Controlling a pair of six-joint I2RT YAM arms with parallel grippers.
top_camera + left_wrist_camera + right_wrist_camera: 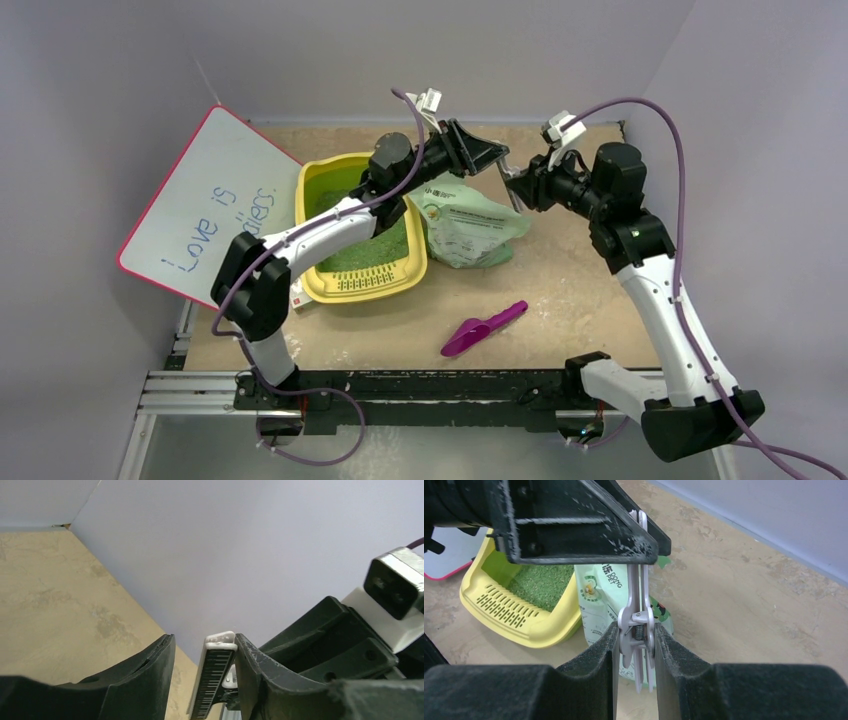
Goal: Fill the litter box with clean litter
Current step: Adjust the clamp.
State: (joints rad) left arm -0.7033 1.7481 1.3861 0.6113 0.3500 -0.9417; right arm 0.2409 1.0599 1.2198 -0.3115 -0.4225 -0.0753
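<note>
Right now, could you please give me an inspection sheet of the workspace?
Surface: tan table, mottled.
Job's things: yellow litter box holds green litter; pale green litter bag lies right of the box.
Clutter: purple scoop lies nearer the arms; whiteboard sits at the left.
Grippers: left fingers stand apart around a white clip, with a gap on one side; right fingers are shut on it.
Cables: purple cables run along both arms.
Surroundings: pale walls.

Part of the litter box [365,285] hidden — left arm [310,232] crosses it.
</note>
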